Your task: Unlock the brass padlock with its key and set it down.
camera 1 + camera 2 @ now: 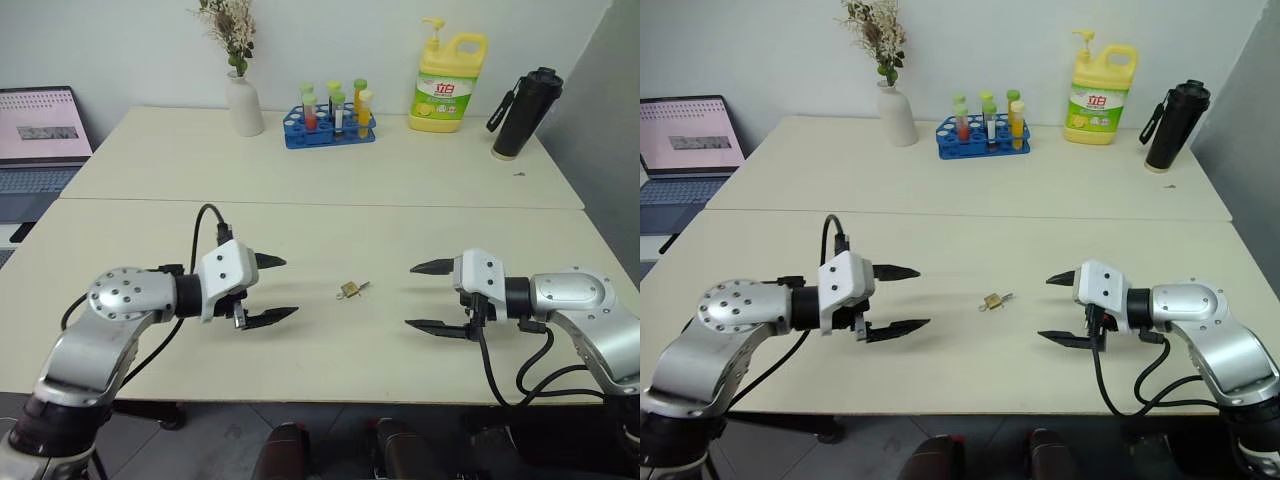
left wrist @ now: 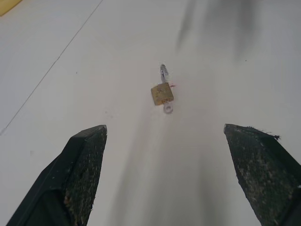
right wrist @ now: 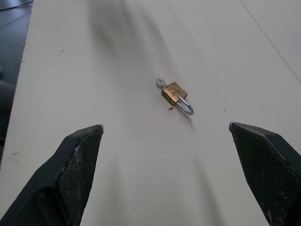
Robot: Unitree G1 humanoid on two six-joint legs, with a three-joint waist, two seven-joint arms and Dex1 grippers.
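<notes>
The brass padlock [image 1: 349,290] lies on the pale table [image 1: 320,345] midway between my two grippers, touched by neither. Seen from the left wrist, the padlock [image 2: 162,93] has its silvery shackle at one end, and the key [image 2: 168,108] sticks out of the other end, only its small ring showing. The right wrist view has the padlock [image 3: 174,92] with the key ring [image 3: 161,83] beside it. My left gripper [image 1: 273,290] stands open to the padlock's left, fingers pointing at it. My right gripper [image 1: 428,297] stands open on the padlock's right.
At the back of the table stand a white vase [image 1: 243,103] with dried flowers, a blue rack of test tubes [image 1: 329,128], a yellow detergent bottle [image 1: 449,82] and a black flask [image 1: 525,112]. A laptop [image 1: 38,140] sits at the far left.
</notes>
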